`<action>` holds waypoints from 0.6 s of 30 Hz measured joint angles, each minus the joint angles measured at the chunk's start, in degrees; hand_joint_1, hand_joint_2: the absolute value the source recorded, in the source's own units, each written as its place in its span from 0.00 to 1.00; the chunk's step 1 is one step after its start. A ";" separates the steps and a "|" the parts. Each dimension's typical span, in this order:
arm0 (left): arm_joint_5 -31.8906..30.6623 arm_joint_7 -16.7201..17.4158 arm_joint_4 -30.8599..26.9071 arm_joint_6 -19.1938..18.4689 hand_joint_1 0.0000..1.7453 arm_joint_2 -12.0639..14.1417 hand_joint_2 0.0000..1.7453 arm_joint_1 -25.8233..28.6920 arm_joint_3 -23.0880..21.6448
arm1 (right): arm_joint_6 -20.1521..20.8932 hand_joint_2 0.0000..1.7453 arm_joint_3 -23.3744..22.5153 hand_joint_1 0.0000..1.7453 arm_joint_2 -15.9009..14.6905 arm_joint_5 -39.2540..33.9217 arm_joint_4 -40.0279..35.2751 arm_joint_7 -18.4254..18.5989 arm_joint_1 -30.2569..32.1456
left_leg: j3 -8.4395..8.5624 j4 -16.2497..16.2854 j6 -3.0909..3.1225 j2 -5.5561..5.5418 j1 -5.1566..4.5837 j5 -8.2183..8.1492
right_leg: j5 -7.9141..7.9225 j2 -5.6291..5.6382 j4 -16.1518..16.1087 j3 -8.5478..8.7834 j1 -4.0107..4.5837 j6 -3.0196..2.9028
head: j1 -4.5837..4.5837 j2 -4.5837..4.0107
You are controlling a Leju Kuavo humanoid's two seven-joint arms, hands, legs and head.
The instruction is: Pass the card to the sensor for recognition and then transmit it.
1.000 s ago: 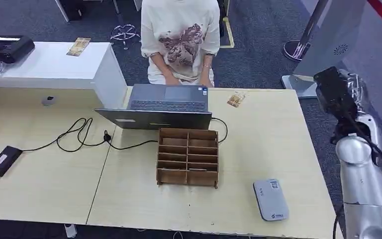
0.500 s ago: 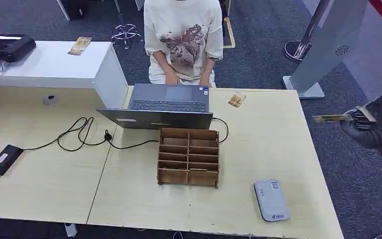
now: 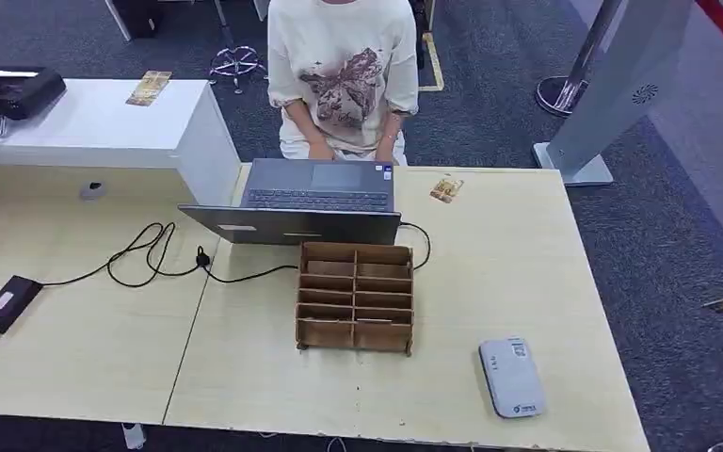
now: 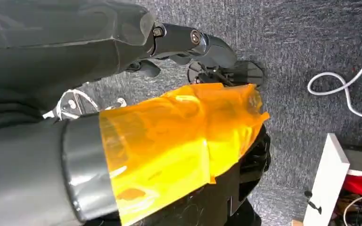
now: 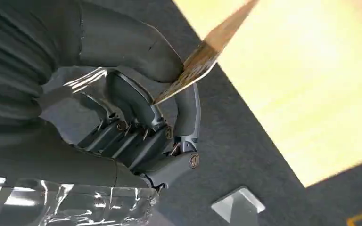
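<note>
A: Starting from the bench [image 3: 527,273]: why is it laid out this way?

B: We read it as a service counter. The person [image 3: 344,71] sits behind the laptop [image 3: 320,202], the rack [image 3: 355,297] stands just in front of the laptop, and the reader [image 3: 512,377] lies near the rack on our right arm's side, flat and face up, so a card can be laid over it.

A: And the card [image 5: 207,52]?

B: Off the bench, out past its right edge, over the carpet. Our right hand [image 5: 136,117] pinches it between thumb and fingers [image 5: 188,113], most of its length jutting free, probably so that end can reach the reader.

A: The left hand [image 4: 188,42]?

B: Hanging over the floor. We cannot tell whether its fingers are apart or curled.
</note>
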 joint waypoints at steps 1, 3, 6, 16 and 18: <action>-0.22 0.00 0.00 -0.02 0.00 0.04 0.00 -0.04 0.00 | 0.43 1.00 -3.19 1.00 -2.49 -1.30 -1.78 1.78 2.19 | 0.02 0.00 0.00 0.10 -0.01 0.00 | 0.01 0.11 0.02 -0.02 -0.01 -0.01 | 0.02 -0.02; -0.39 0.00 0.00 -0.04 0.00 0.04 0.00 -0.19 0.00 | 0.19 1.00 -6.57 1.00 -5.88 -3.13 -3.98 3.69 5.90 | 0.08 0.00 0.00 0.21 -0.01 0.00 | 0.01 0.22 0.06 -0.01 -0.01 -0.01 | 0.02 0.00; -0.90 0.00 0.00 -0.22 0.00 0.04 0.00 -0.49 0.00 | -1.38 1.00 -10.00 1.00 -11.56 -5.27 -7.10 4.89 9.84 | 0.12 0.00 -0.01 0.30 -0.01 0.01 | 0.03 0.25 0.11 0.02 -0.01 -0.04 | 0.07 -0.02; -2.40 0.11 0.00 -0.33 0.00 -0.04 0.00 -0.84 0.00 | -10.45 1.00 -9.95 1.00 -30.56 -4.17 -9.83 -1.82 22.74 | 0.21 0.01 -0.07 0.39 0.00 0.05 | 0.07 0.36 0.13 0.07 0.01 -0.07 | 0.04 0.00; -2.73 0.22 0.00 -0.35 0.00 -0.07 0.00 -0.90 0.00 | -11.89 1.00 -9.93 1.00 -33.92 -3.65 -9.06 -2.85 26.65 | 0.24 0.02 -0.07 0.40 0.01 0.05 | 0.07 0.37 0.13 0.08 0.02 -0.08 | 0.07 0.00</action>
